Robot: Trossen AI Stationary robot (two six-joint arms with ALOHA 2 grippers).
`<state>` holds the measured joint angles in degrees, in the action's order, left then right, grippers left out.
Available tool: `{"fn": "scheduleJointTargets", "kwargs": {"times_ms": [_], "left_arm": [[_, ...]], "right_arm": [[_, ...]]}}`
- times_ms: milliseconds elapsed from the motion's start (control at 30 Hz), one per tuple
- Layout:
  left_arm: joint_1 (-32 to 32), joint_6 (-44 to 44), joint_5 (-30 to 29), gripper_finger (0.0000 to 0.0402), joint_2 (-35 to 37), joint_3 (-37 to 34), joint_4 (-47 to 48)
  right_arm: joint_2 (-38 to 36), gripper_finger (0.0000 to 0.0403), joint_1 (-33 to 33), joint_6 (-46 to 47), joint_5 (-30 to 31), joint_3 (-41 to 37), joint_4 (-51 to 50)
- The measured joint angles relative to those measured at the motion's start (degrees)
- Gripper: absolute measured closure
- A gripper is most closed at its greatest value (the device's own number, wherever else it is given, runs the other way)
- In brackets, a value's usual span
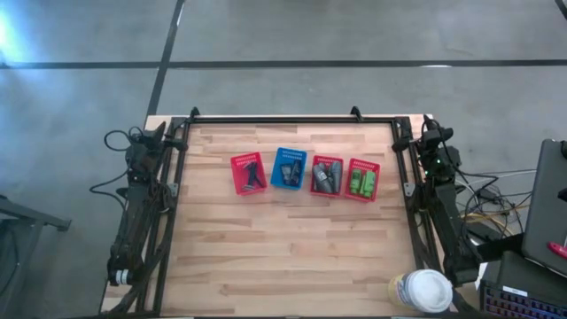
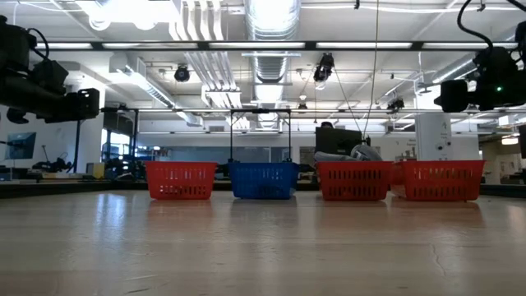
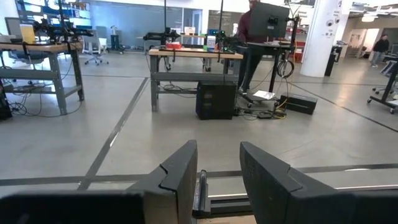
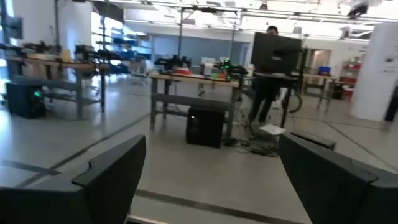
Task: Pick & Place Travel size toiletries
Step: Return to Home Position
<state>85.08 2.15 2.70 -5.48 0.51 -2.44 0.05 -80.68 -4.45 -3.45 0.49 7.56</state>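
Toiletries are sitting inside four baskets, centre of high view; left gripper is hanging at table's left edge, fingers slightly apart; right gripper at right edge, gaping wide.

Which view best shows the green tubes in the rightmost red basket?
The high view: it looks straight down into the rightmost red basket, where the green tubes lie. The low view shows only that basket's slotted wall; both wrist views face the room.
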Motion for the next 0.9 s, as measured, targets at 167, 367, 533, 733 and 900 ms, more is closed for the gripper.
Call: {"fn": "scheduleJointTargets", "kwargs": {"times_ms": [167,367,533,733,900], "left_arm": [[0.0,0.0,0.0,0.0275,0.0,0.0,-0.02],[0.0,0.0,0.0,0.0275,0.0,0.0,-0.02],[0.0,0.0,0.0,0.0275,0.0,0.0,0.0],[0.02,0.0,0.0,0.0275,0.0,0.0,0.0],[0.0,0.0,0.0,0.0275,0.0,0.0,-0.02]], "right_arm": [[0.0,0.0039,0.04,-0.92,0.56,0.0,-0.12],[0.34,0.0039,0.04,6.71,0.54,0.0,-0.12],[0.9,0.0039,0.04,12.37,0.49,0.0,-0.12],[0.92,0.0039,0.04,13.66,0.47,0.02,-0.12],[0.94,0.0039,0.04,13.51,0.47,0.02,-0.1]]}}
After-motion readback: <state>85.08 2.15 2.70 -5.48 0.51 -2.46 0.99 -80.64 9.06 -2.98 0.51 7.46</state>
